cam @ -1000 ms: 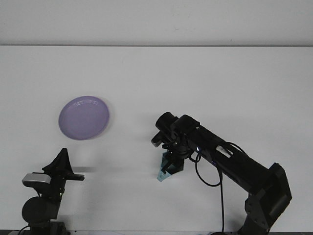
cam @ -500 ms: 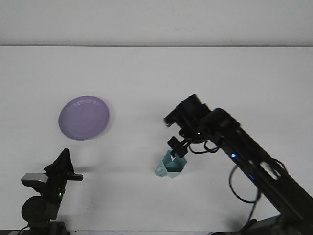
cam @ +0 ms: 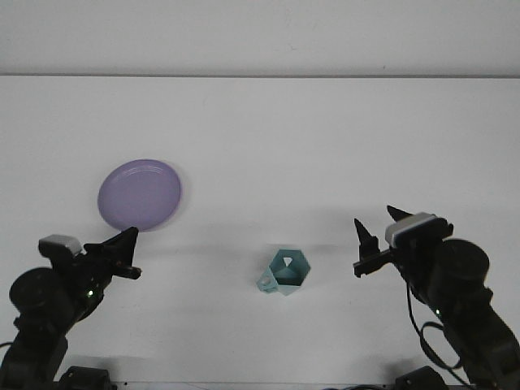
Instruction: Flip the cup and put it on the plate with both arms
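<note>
The teal cup (cam: 287, 270) is seen upright on the white table (cam: 325, 146) (well apart from the purple plate (cam: 140, 195)), between the spread, empty right gripper (cam: 379, 234) and the empty left gripper (cam: 128, 253), whose opening cannot be told.

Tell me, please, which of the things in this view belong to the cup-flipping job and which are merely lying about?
Part of the job:
- teal cup, standing free on the table, mouth up
- purple plate, bare, to the cup's left
- left pincer, holding nothing
- right pincer, open, holding nothing

Merely lying about:
- nothing; only the white table that carries it all
</note>
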You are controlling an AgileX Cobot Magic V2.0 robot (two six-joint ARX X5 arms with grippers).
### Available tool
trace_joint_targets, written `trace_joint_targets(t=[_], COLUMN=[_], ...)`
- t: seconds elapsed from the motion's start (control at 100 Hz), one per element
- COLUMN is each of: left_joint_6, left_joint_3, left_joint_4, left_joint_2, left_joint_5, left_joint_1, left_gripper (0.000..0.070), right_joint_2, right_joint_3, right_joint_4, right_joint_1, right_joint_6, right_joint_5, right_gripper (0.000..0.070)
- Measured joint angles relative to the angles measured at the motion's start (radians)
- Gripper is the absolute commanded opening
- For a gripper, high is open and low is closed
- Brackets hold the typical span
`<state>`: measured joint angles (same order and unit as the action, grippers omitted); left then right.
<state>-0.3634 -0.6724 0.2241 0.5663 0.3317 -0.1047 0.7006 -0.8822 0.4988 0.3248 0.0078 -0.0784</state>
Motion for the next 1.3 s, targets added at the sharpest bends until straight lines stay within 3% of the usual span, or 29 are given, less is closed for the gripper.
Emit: trace_joint_targets(t=[0.12, 0.34, 0.39, 0.49, 0.54, 0.94, 1.3], left_joint_6=[0.068, 0.221, 0.244, 0.273, 0.283, 0.322, 0.345], left_joint_3=[-0.187, -0.450, -0.501, -0.596, -0.642, -0.962, -1.041], left_joint_4=[0.135, 0.383, 0.423, 0.497, 0.527, 0.695, 0.711], left_joint_2=[0.209, 0.528, 0.592, 0.717, 0.777, 1.178, 1.375], left_joint_5=[0.010, 0.012, 0.012, 0.012, 0.011, 0.006, -0.017], left_joint_1=[-0.089, -0.298, -0.340, -0.414, -0.447, -0.611, -0.702], left_gripper=[0.0013, 0.0032, 0.0122, 0.0410, 0.0475, 0.0482, 0.0481], right_joint_2=[-0.157, -0.330, -0.350, -0.366, -0.367, -0.367, -0.367], right_joint_3=[0.182, 0.377, 0.390, 0.391, 0.391, 0.391, 0.391], right_joint_4=[-0.116, -0.179, -0.179, -0.198, -0.202, -0.203, -0.206], right_joint_1=[-0.008, -0.011, -0.011, -0.011, -0.011, -0.011, -0.011], right_joint_6=[0.010, 0.016, 0.017, 0.016, 0.017, 0.017, 0.017], right_joint_5=[0.005, 0.082, 0.083, 0.082, 0.082, 0.079, 0.079], right_gripper=[0.0460, 0.0460, 0.0460, 0.0460, 0.0460, 0.0460, 0.0460])
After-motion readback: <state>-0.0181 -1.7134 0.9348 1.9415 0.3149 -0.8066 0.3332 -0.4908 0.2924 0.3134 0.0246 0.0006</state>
